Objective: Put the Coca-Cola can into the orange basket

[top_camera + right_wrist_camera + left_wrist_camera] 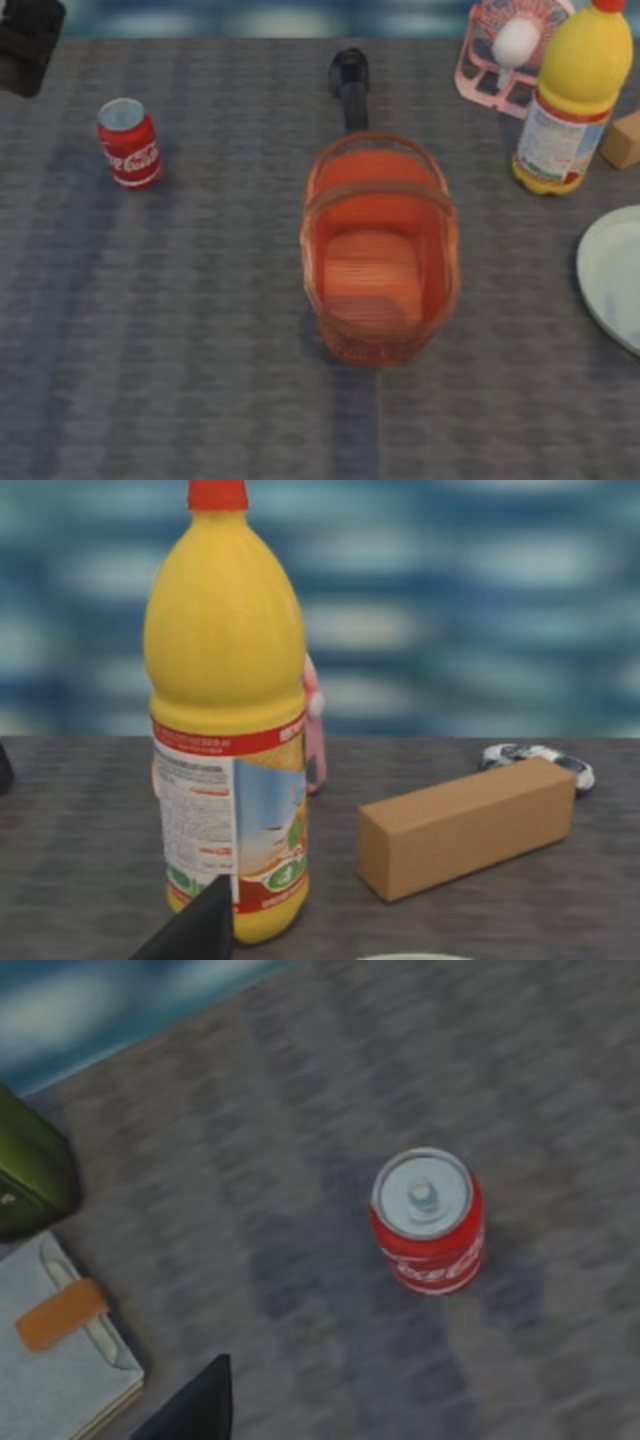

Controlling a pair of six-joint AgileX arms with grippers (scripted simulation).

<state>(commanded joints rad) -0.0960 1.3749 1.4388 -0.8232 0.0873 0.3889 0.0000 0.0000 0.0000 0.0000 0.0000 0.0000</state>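
Can (129, 144) stands upright on the table (200, 330), well to the left of the basket (379, 250), touching nothing. Basket sits mid-table, handle arched over it, nothing inside. Left arm (28, 40) at the far-left corner beyond the can; jaws: cannot tell. Right arm's jaws: cannot tell. Yellow bottle (575, 95) stands right of the basket.

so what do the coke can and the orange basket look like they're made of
The Coca-Cola can looks like painted metal: glossy red wall with white script and a bare silvery top. The orange basket looks like opaque plastic: the smooth, solid sides hide the table behind them, and the arched handle is one slim band. Both are guesses from appearance only.
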